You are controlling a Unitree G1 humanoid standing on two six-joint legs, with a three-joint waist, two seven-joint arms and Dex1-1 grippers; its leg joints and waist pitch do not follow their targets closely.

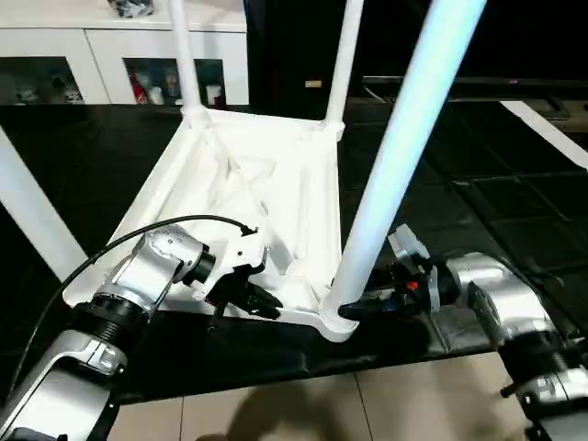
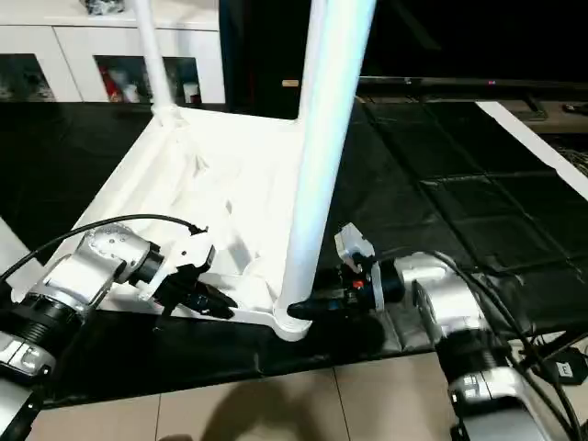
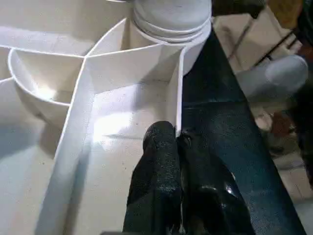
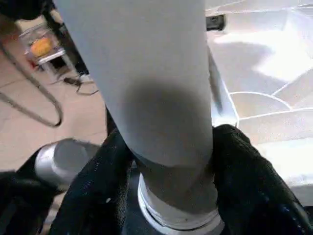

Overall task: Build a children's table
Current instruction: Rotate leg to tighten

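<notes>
Gripping the nearest leg [image 1: 395, 156] low down, my right gripper [image 1: 354, 310] has a black finger [image 4: 93, 186] on each side of the round shaft, just above the corner socket [image 1: 335, 322] where it stands. That leg rises toward 1 o'clock from my wrist, tilting slightly as it goes up.

The table top [image 1: 248, 202] lies upside down on the black mat [image 1: 459, 184], ribbed underside facing up, stretching away toward 12 o'clock. Two more legs stand in the far corners, one at 11 o'clock [image 1: 182, 55] and one at 12 o'clock [image 1: 342, 60]. A fourth leg [image 1: 32, 216] slants up at about 9 o'clock, beside the table top's left edge.

My left gripper [image 1: 262, 301] sits at the near rim of the table top [image 3: 177, 112], at about 9 o'clock from the held leg. Its fingers [image 3: 161, 161] are pinched together on the thin rim wall, one on the inside and one outside.

A white cabinet [image 1: 92, 55] with glass doors stands far off at 11 o'clock.
</notes>
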